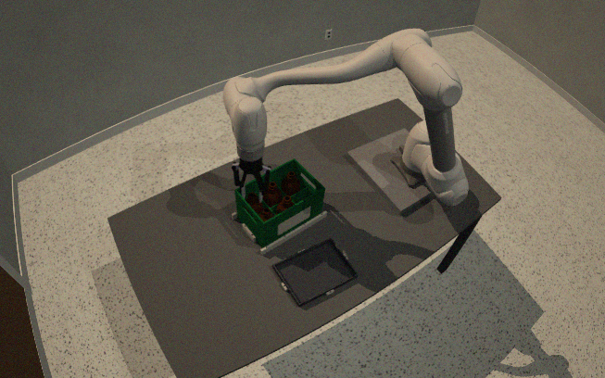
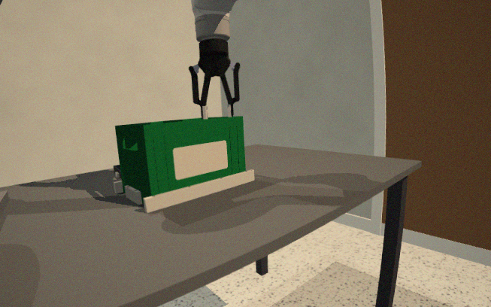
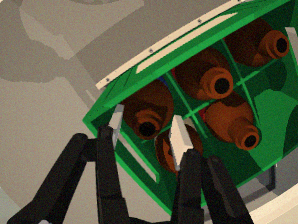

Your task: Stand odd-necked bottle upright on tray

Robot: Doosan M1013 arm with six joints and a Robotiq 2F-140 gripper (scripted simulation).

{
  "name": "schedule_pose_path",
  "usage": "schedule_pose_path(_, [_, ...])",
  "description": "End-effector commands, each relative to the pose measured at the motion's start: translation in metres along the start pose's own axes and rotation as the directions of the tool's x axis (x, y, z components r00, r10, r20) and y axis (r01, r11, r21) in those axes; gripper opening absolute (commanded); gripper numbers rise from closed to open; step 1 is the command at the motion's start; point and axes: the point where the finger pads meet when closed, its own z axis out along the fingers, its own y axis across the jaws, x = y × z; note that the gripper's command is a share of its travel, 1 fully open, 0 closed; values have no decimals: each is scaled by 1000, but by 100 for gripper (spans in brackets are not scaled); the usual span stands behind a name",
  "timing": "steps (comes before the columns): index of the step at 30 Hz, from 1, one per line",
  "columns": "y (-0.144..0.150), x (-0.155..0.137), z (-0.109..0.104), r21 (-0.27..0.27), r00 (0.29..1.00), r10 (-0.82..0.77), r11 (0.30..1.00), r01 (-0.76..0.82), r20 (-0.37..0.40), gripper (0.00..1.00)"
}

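Note:
The green crate point(image 1: 252, 226) point(image 2: 159, 152) point(image 3: 102, 110) stands on the table and holds several brown bottles. My gripper point(image 1: 252, 195) point(image 2: 217, 115) point(image 3: 147, 120) points down at the crate's end far from the arm's base, fingers partly open. In the wrist view its fingertips are on either side of the mouth of a corner bottle point(image 3: 153, 107), with gaps. Another bottle point(image 3: 165, 150) is partly hidden behind the right finger. Three more bottles point(image 3: 197, 75) point(image 3: 227, 117) point(image 3: 255, 42) stand in other cells. The black tray point(image 1: 313, 296) lies level, with no bottle on it. Neck differences cannot be told.
Pale rails point(image 1: 295, 232) point(image 2: 201, 190) point(image 3: 175, 37) run along the crate's base. Small pale blocks point(image 1: 284, 286) sit around the tray. A grey base plate point(image 1: 374, 159) lies under the arm's foot. The crate's walls and green dividers point(image 3: 187, 102) are close to the fingers.

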Motion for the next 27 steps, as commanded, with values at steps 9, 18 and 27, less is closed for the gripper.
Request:
schedule_pose_path(9, [0,0,0,0,1000,0,1000,0,0,0])
schedule_pose_path(18, [0,0,0,0,1000,0,1000,0,0,0])
schedule_pose_path(27, [0,0,0,0,1000,0,1000,0,0,0])
